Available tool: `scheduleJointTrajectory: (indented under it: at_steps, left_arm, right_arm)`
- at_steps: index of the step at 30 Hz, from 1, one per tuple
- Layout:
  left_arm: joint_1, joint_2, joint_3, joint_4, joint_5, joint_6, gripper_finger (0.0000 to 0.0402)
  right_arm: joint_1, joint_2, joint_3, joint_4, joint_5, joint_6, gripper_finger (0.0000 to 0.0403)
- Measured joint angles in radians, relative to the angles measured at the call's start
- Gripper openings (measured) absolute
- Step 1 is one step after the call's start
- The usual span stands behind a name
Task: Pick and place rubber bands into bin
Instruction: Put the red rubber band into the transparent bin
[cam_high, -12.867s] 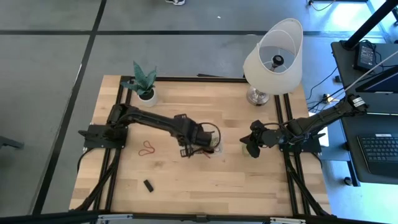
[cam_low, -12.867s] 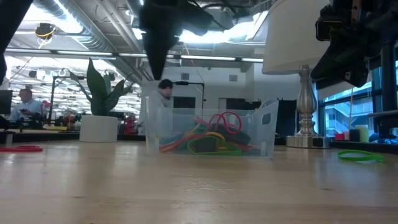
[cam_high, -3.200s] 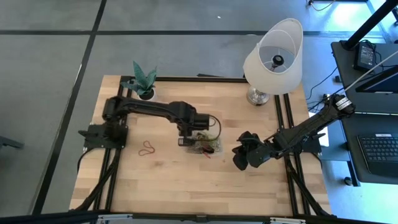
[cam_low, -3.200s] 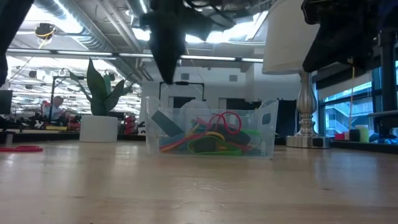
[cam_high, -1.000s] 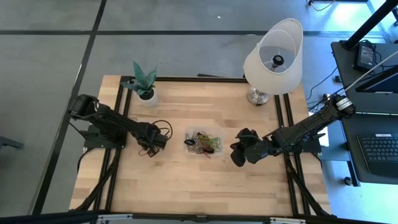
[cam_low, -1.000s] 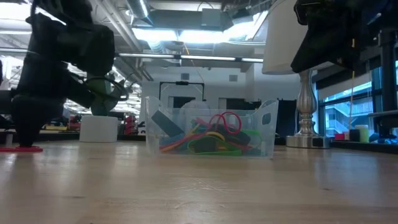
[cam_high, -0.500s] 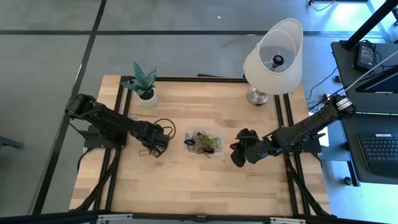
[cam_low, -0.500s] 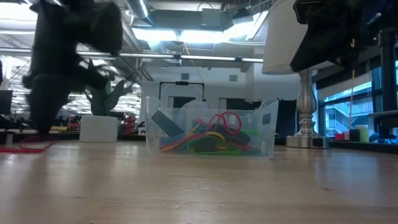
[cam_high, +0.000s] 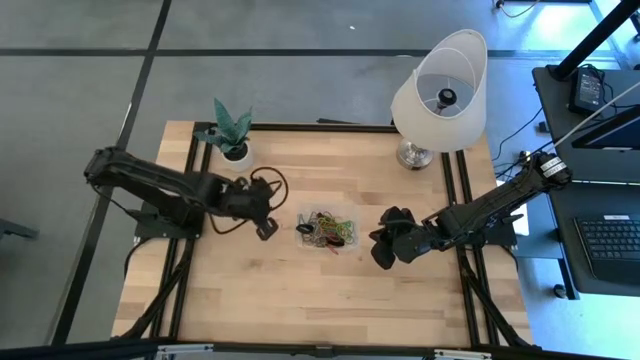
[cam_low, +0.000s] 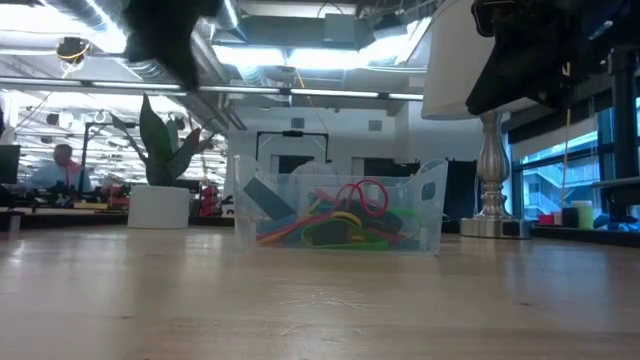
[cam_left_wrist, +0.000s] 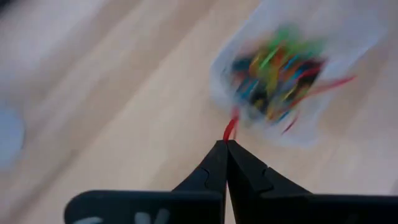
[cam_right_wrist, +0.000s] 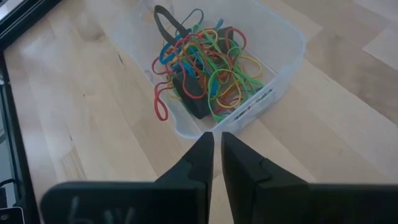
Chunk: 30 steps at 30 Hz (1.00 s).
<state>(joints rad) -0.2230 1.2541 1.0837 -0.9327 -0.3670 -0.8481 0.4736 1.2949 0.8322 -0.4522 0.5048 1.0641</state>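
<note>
High view, left gripper jaws pinched on red rubber band beside bin, right gripper jaws slightly apart, empty.

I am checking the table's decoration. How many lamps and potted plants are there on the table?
2. One lamp stands at the table's far right corner. One potted plant stands near the far left corner. None seems hidden.
</note>
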Motion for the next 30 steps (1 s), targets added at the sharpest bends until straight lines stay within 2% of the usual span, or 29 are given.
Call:
scheduleJointTrajectory:
  at_steps: [3,6,10,13,19,24,30]
  left_arm:
    - [0.0,-0.007,0.046,0.107,-0.043,0.148,0.0002]
    - [0.007,-0.002,0.068,0.312,-0.054,0.323,0.0002]
    - [0.032,0.027,0.068,0.599,-0.005,0.527,0.0002]
    - [0.06,0.065,0.068,0.7,0.046,0.596,0.0003]
    - [0.112,0.18,0.068,0.656,0.14,0.6,0.0003]
    - [0.129,0.306,0.068,0.636,0.164,0.599,0.0003]
    - [0.141,0.436,0.068,0.637,0.287,0.574,0.0003]
  right_arm:
    - [0.0,0.0,0.0,0.0,0.0,-0.002,0.0035]
    - [0.0,0.0,0.0,0.0,0.0,-0.003,0.0035]
    - [0.0,0.0,0.0,0.0,0.001,-0.002,0.0035]
    - [0.0,0.0,0.0,0.0,0.001,0.0,0.0035]
    - [0.0,0.0,0.0,0.0,0.002,0.005,0.0035]
    - [0.0,0.0,0.0,0.008,0.002,0.007,0.0035]
    - [0.0,0.0,0.0,0.015,0.002,0.008,0.0035]
